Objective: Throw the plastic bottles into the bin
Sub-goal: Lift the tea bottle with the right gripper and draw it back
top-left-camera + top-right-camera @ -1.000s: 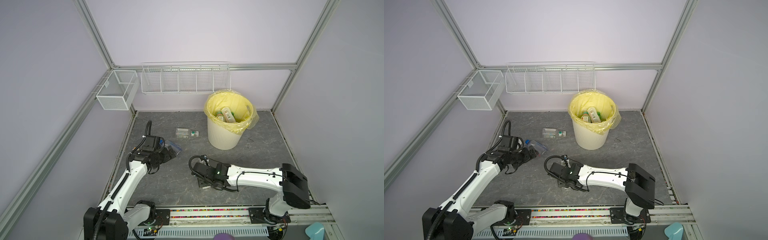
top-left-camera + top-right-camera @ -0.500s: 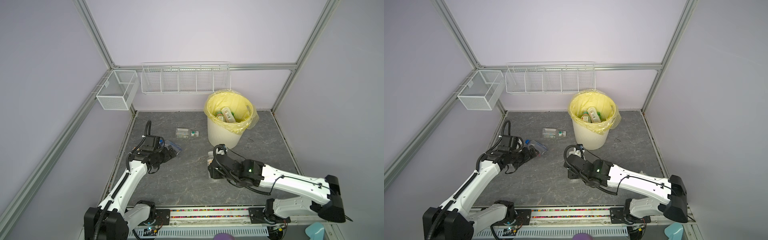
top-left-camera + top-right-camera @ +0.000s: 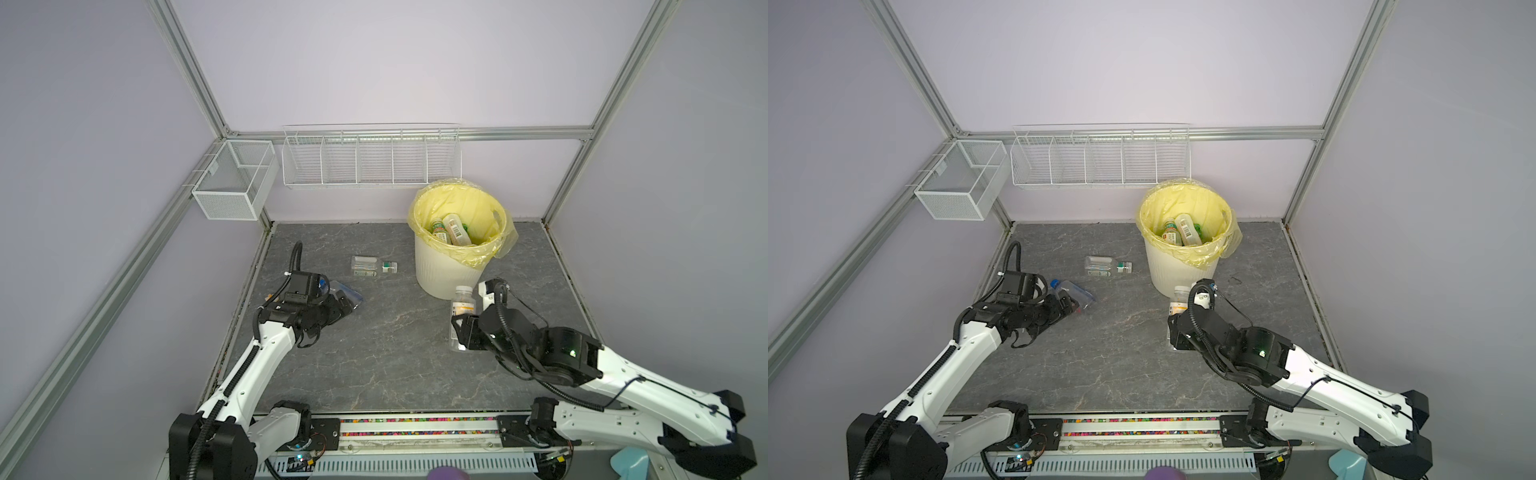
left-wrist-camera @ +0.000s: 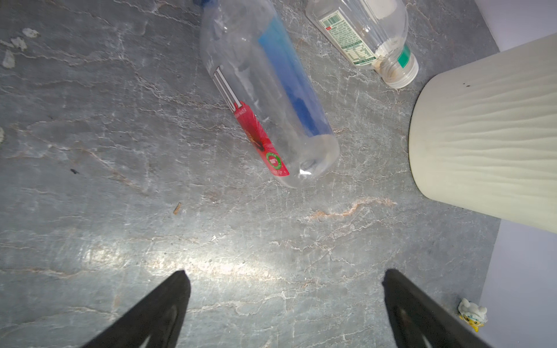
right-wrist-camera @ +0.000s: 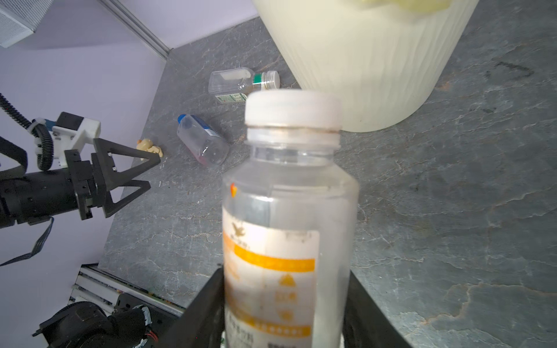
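My right gripper (image 5: pixel 284 301) clamps the white-capped bottle (image 5: pixel 289 186), cap toward the bin (image 5: pixel 361 75), for tipping in; my left gripper (image 4: pixel 284 272) stands open.

"WATER", "100%" on red label (image 4: pixel 257 141) of clear bottle (image 4: pixel 271 75)

This is a lab test cell, folks. Plain lilac walls (image 3: pixel 374 62) boxed in by aluminium frame (image 3: pixel 192 75), and a rail (image 3: pixel 415 432) carrying two robot arms (image 3: pixel 257 365) up front.
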{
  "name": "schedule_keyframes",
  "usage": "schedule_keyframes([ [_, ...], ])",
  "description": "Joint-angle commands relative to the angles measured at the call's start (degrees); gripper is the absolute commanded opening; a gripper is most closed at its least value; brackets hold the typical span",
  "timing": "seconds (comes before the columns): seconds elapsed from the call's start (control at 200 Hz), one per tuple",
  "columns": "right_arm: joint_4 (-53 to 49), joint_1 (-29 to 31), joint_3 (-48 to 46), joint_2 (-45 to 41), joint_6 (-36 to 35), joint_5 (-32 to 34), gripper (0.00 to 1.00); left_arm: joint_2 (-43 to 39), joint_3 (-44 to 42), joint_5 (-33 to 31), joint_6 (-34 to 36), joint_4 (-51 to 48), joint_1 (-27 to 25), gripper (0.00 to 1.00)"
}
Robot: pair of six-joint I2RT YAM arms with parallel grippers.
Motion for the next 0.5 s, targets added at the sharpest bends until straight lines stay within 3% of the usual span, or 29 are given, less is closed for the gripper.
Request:
schedule_keyframes([
  [0.0, -3.06, -0.83, -0.40, -2.77, -1.14, 3.04, 0.56, -0.12, -0.21, 0.38, -0.10, 0.18, 0.32, 1.00],
  [0.5, -9.36, -1.32, -2.55, -18.74, -0.72, 8.69, 0.57, -0.07, -1.48, 0.41, -0.47, 0.97, 0.29, 1.00],
])
